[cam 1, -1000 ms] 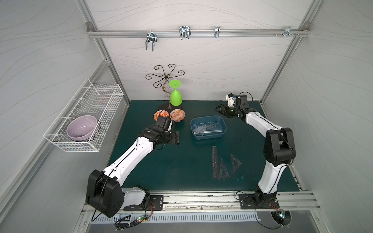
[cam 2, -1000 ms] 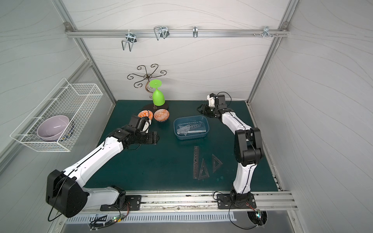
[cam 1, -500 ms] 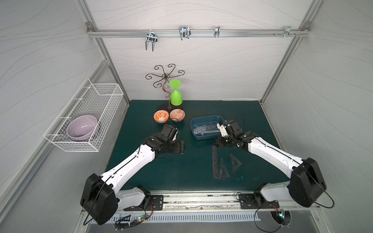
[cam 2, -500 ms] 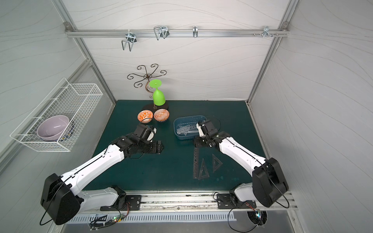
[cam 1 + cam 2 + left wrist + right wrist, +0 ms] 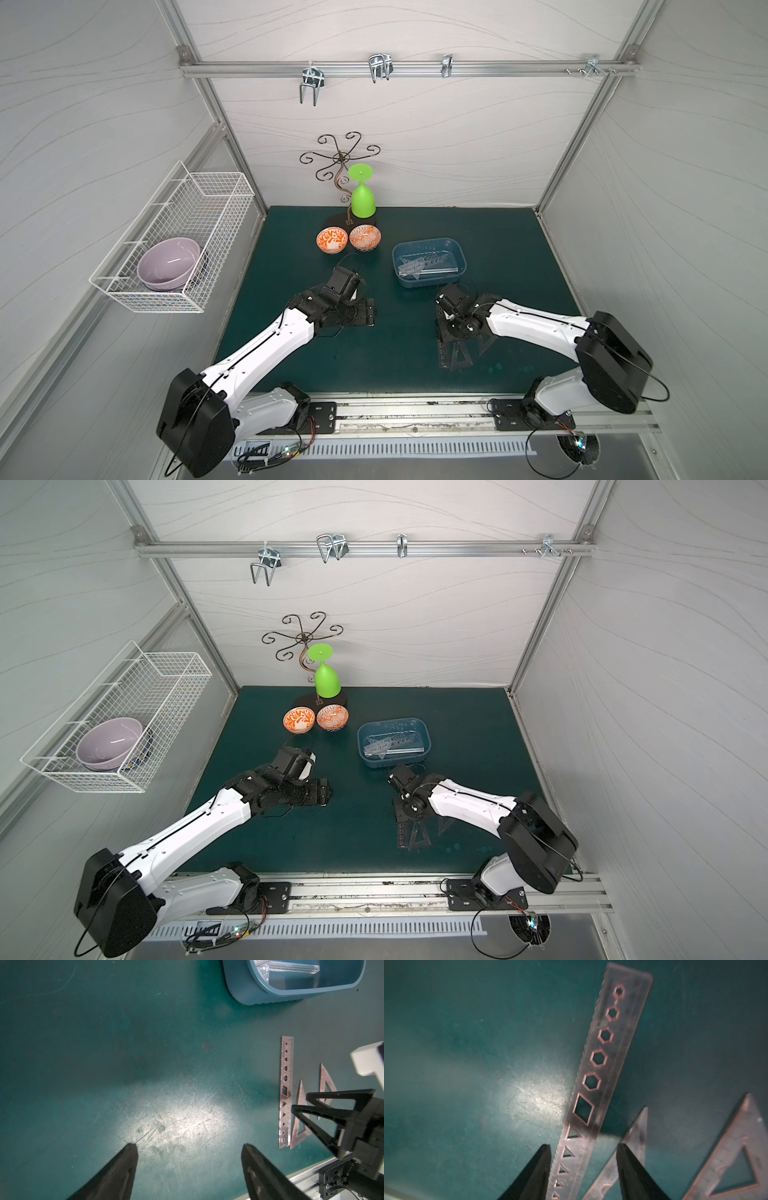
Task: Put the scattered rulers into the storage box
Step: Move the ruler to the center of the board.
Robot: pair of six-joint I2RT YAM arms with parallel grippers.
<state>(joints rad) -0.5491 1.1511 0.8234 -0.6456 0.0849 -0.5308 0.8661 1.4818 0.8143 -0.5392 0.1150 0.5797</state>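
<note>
The blue storage box sits right of centre on the green mat, with several clear rulers lying in it. In front of it a long stencil ruler lies flat beside two triangles. My right gripper hangs low over that strip, open, one jaw on either side of its middle. My left gripper is wide open over bare mat, left of the box.
Two orange patterned bowls, an upturned green goblet and a curly wire stand stand at the back. A white wire basket on the left wall holds a purple bowl. A metal rail runs along the front.
My right arm has swung from the back right corner, past the box, down over the rulers on the mat. My left gripper has drifted forward and toward the middle, still open.
</note>
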